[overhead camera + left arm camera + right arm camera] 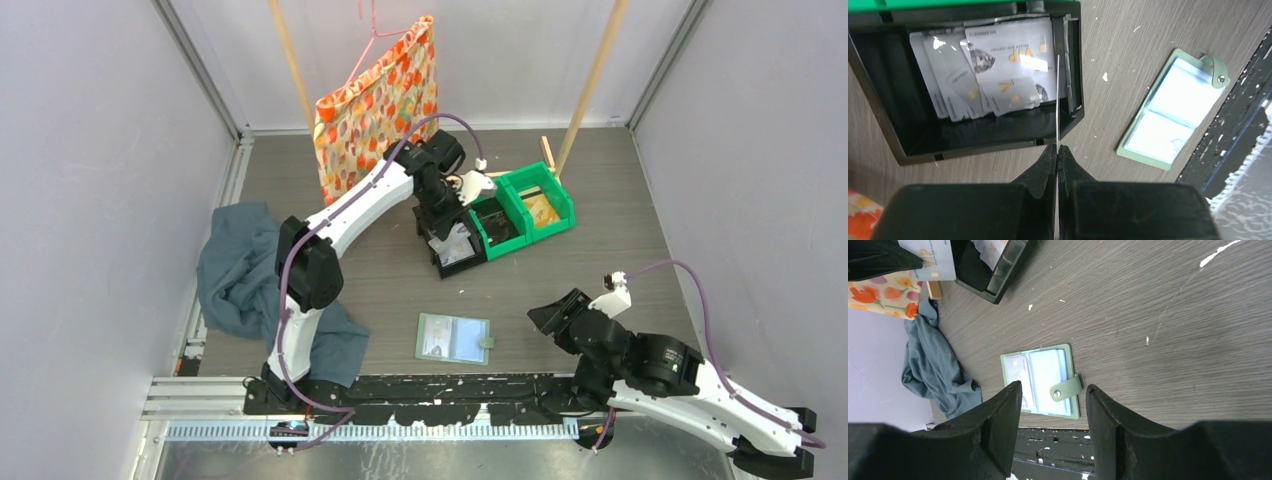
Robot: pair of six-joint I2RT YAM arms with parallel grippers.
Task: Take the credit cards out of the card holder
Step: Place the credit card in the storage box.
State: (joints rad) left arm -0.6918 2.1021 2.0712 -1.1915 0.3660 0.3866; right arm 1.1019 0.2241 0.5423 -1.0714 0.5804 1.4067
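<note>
With the card holder [453, 338] laid open at 9 o'clock of the released right fingers [998, 415], the card [1057, 100] clenched by the left fingers [1045, 165], held over the rim of the tray [973, 149], may be dropped outside.

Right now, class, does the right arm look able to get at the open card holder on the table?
Probably yes. The right gripper hovers open close by the card holder, which lies flat and uncovered on the table; nothing stands between them.
</note>
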